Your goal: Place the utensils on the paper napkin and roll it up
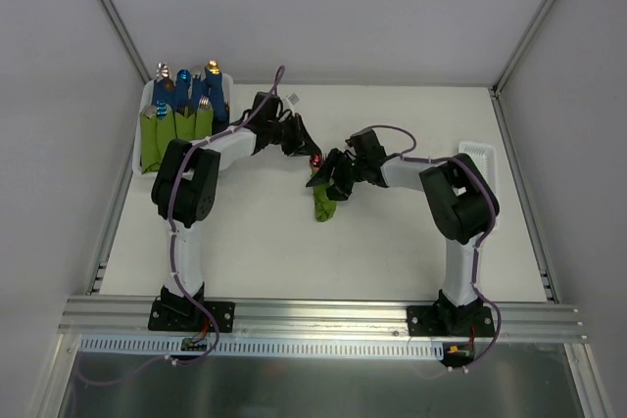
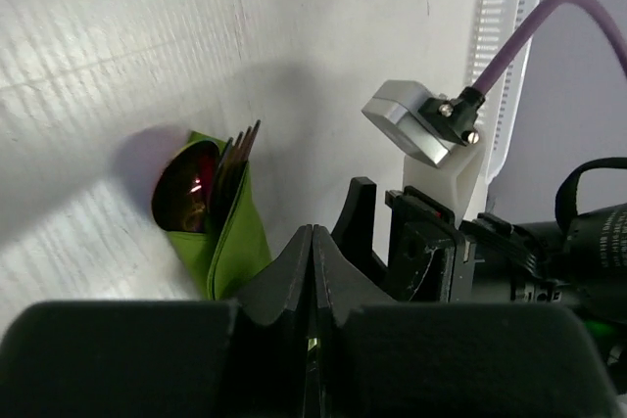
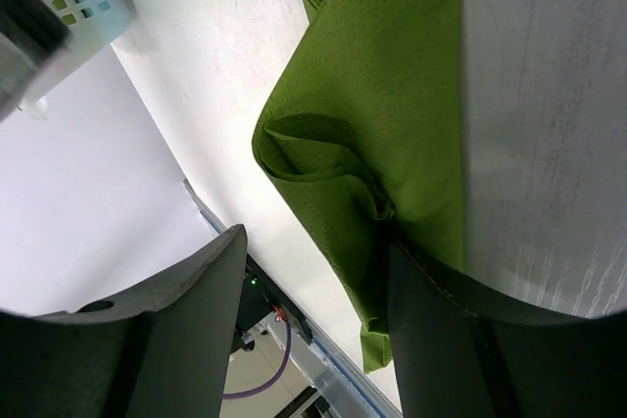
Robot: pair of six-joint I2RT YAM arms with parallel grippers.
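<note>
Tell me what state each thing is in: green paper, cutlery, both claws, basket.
paper napkin: rolled up, lying on the table.
utensils: wrapped inside the napkin, reddish ends poking out.
left gripper: shut.
right gripper: open, napkin between its jaws.
basket: filled with blue- and green-wrapped bundles.

Probably a robotics lab cell, not a home. White table point(image 1: 294, 242) boxed by plain grey walls point(image 1: 294, 7), aluminium extrusion rail point(image 1: 323, 312) holding bolted arm bases point(image 1: 191, 314).

The left arm point(image 1: 181, 242) and right arm point(image 1: 457, 266) have white links, black joints, purple cables point(image 2: 529, 31), and matte black fingers point(image 3: 176, 330).
</note>
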